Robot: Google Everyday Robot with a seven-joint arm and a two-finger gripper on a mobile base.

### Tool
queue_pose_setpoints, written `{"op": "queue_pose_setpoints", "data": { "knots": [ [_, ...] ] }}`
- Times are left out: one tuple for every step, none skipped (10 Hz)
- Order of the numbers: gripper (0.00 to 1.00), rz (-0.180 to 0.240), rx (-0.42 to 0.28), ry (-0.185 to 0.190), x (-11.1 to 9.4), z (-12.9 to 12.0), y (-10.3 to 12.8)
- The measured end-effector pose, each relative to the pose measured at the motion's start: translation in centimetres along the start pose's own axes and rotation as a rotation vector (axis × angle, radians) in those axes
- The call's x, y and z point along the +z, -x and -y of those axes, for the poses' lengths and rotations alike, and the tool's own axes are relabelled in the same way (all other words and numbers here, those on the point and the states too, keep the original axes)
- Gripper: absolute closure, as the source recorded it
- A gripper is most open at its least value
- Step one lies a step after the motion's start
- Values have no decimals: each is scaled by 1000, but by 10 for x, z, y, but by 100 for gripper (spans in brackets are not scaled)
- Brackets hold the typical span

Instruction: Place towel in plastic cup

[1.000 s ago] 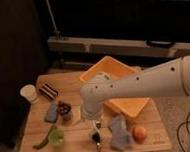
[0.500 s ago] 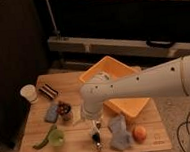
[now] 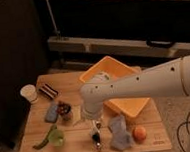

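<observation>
Your tool [image 3: 96, 136] hangs from the white arm [image 3: 139, 86] low over the front middle of the table [image 3: 73, 78]. You cannot tell whether it is open or closed. The towel [image 3: 119, 133], blue-grey and crumpled, lies on the table just right of the tool. Its long axis runs from the front edge back towards the yellow bin [image 3: 119, 71]. An orange fruit [image 3: 139, 133] sits just beside the towel on its right. A white cup [image 3: 28, 92] stands at the far left corner, well apart from the towel. A green cup [image 3: 56, 138] stands front left. Any print on the dark packet [image 3: 48, 90] beside the white cup is too small to read.
</observation>
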Motion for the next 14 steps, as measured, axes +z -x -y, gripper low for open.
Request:
{"op": "queue_pose_setpoints", "data": {
  "knots": [
    [20, 0, 0, 0, 0, 0, 0],
    [20, 0, 0, 0, 0, 0, 0],
    [20, 0, 0, -1, 0, 1, 0],
    [20, 3, 8, -6, 0, 3, 0],
    [20, 8, 28, -22, -1, 13, -2],
    [20, 9, 42, -29, -2, 20, -4],
    [20, 15, 69, -37, -4, 37, -7],
    [20, 19, 91, -40, -7, 53, -12],
    [20, 23, 105, -44, -10, 64, -15],
    [20, 29, 131, -53, -15, 84, -20],
    [20, 36, 146, -60, -19, 97, -24],
    [20, 42, 154, -67, -22, 106, -25],
    [20, 49, 152, -77, -22, 112, -26],
    [20, 54, 145, -89, -19, 116, -26]
  ]
}}
